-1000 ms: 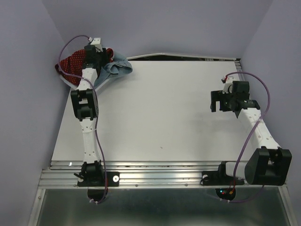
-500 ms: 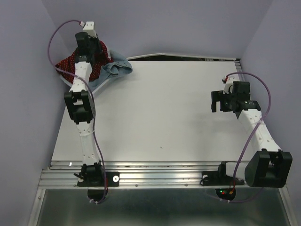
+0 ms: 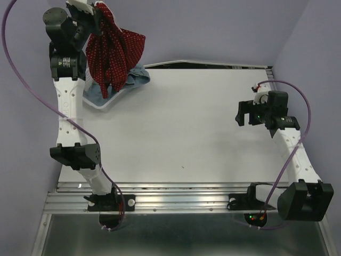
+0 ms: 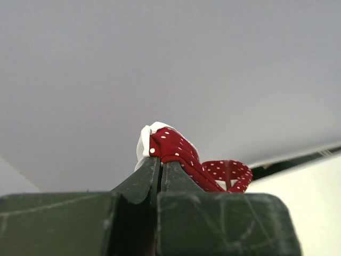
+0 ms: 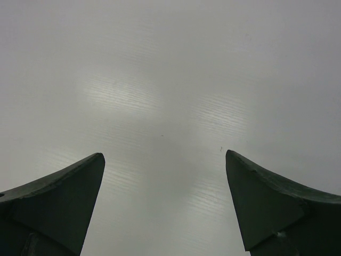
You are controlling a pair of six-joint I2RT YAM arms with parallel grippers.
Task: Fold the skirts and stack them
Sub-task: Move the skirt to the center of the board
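The dark red dotted skirt point(image 3: 113, 53) hangs in the air at the back left, pinched at its top edge by my left gripper point(image 3: 98, 9), which is raised high. In the left wrist view the jaws are pressed together on a fold of the red skirt point(image 4: 173, 146), with more of it drooping to the right. Below it the light blue denim skirt point(image 3: 133, 79) lies bunched in a white basket point(image 3: 106, 104) at the table's back left corner. My right gripper point(image 3: 245, 112) hovers open over the right side of the table; its fingertips point(image 5: 80, 176) frame bare white surface.
The white table point(image 3: 181, 133) stretches between the two arms. Purple walls close in on the left, back and right. A dark gap point(image 3: 213, 65) runs along the table's back edge. A metal rail point(image 3: 176, 194) with the arm bases lies along the near edge.
My left gripper shut on the red skirt in the basket and lifted it high up and slightly left. The denim skirt stayed in the basket. The right arm barely moved.
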